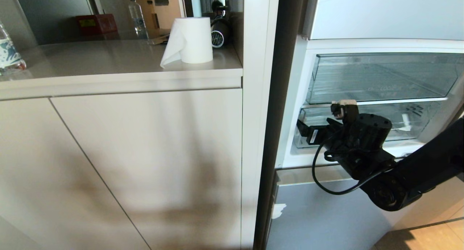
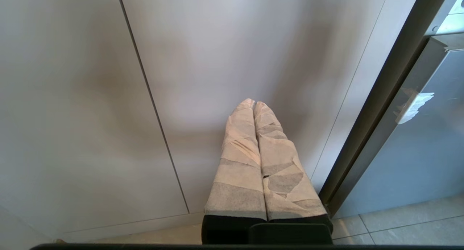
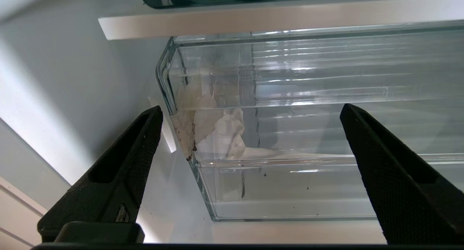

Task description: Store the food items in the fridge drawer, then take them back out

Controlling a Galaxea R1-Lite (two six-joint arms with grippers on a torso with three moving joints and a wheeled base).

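Observation:
The fridge drawer [image 1: 409, 128] is the lower, shallow clear one in the open fridge; nothing red shows through it. My right gripper [image 1: 322, 119] hovers just in front of its left end, fingers spread wide and empty. In the right wrist view the drawer's clear front wall [image 3: 290, 192] and left corner fill the space between the black fingers of that gripper [image 3: 252, 110]. A crumpled whitish scrap [image 3: 214, 130] lies in that corner. The food items are out of view. My left gripper [image 2: 253, 104] is parked low before a cabinet door, its taped fingers pressed together.
A taller clear bin [image 1: 384, 76] sits above the drawer. A white cabinet post [image 1: 259, 97] stands left of the fridge. The counter holds a paper towel roll [image 1: 192, 39], a water bottle [image 1: 137, 17] and a red box [image 1: 96, 23]. The lower fridge door [image 1: 319, 213] is closed.

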